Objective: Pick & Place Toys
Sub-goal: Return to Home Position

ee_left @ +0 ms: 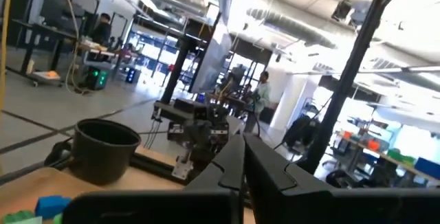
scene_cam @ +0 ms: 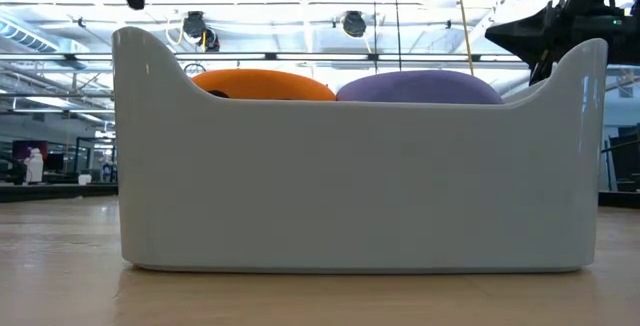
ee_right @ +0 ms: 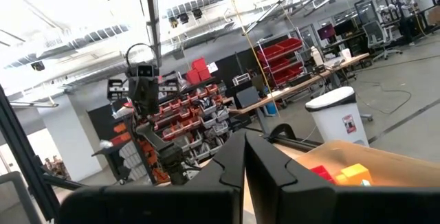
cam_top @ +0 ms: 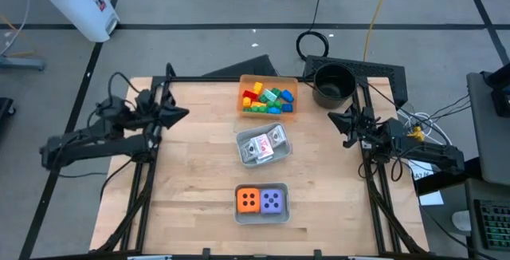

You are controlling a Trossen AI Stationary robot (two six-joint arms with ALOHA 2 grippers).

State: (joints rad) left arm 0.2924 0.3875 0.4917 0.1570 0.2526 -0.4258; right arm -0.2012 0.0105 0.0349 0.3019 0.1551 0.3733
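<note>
From above: a pale wooden counter [cam_top: 199,164] carries three trays in a line down its middle. The orange tray [cam_top: 271,80] at the far edge holds a heap of small red, yellow, green and blue bricks [cam_top: 268,99]. The clear grey tray [cam_top: 240,142] in the centre holds white card packs printed in red and grey. The pale tray [cam_top: 261,219] nearest the front holds the orange die [cam_top: 248,201] and the purple die [cam_top: 273,202] side by side, dotted faces up. A black pot [cam_top: 333,84] stands near the orange tray, by the far right corner. The left hand [cam_top: 182,115] hangs at the counter's left edge and the right hand [cam_top: 335,120] at its right, both well apart from the trays. A white bin [cam_top: 76,1] stands on the grey floor beyond.

At counter height: the pale tray's wall fills the view. The rounded tops of both dice show above its rim, orange left of purple. Behind is a bright hall with ceiling lamps.

Left wrist: the left hand's fingers [ee_left: 223,169] are clenched together, gripping nothing. Past them are the black pot, a blue and a green brick, the other arm, and a person [ee_left: 261,93] among workbenches.

Right wrist: the right hand's fingers [ee_right: 268,165] are likewise pressed together. Beyond lie a red and a yellow brick, the white bin, and shelves of red storage boxes [ee_right: 282,49].
</note>
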